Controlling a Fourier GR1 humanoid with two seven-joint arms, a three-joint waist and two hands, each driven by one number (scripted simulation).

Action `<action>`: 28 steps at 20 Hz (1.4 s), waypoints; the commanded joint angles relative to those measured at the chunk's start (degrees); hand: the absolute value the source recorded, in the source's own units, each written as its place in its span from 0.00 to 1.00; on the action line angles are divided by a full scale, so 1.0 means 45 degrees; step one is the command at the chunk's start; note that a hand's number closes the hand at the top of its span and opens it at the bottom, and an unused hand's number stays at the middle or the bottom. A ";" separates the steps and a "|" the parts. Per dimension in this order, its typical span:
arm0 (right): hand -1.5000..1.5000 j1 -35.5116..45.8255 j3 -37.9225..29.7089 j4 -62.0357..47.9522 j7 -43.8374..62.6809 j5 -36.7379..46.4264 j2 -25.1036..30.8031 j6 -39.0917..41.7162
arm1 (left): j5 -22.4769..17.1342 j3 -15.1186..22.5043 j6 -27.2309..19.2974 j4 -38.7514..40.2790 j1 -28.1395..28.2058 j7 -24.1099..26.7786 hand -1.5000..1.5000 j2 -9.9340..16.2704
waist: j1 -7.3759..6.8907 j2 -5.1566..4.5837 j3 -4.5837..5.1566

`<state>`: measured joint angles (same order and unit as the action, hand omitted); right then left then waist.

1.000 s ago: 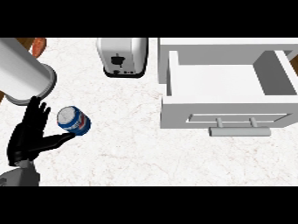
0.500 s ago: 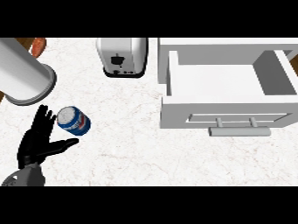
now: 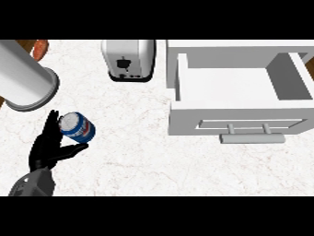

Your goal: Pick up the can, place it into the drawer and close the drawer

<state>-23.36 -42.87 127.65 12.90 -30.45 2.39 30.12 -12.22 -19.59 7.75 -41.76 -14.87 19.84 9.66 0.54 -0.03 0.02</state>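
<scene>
The can [image 3: 78,127], blue and white with a silver top, stands on the white marble counter [image 3: 152,161] at the lower left. My left hand [image 3: 47,148] is right beside it on its left. Its fingers point straight up along the can's side, and its thumb reaches under the can's near edge. The hand is open and touches or nearly touches the can. The white drawer [image 3: 186,87] stands pulled out at the right, nothing inside it, its bar handle [image 3: 251,137] facing me. My right hand does not show.
A big pale cylinder [image 3: 16,76] slants in from the upper left, just above the can. A white toaster [image 3: 128,60] stands at the back centre, left of the drawer. An orange object [image 3: 41,48] peeks out at the back left. Dark wood floor borders the counter's left edge.
My left hand has crept to the right, closing in on the can, and the thumb now lies under it. The can and the drawer have not moved.
</scene>
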 commanded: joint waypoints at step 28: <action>0.00 -0.0324 0.0091 0.1356 0.1264 -0.0716 -0.0328 -0.0557 | -0.1367 0.1272 0.0885 -0.1917 -0.1254 -0.0254 1.00 -0.1648 | -0.0173 0.0058 -0.0010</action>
<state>-25.97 -42.99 130.59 15.29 -33.51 1.01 29.89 -18.07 -16.29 14.32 -42.14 -24.66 20.41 5.70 0.17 0.17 -0.03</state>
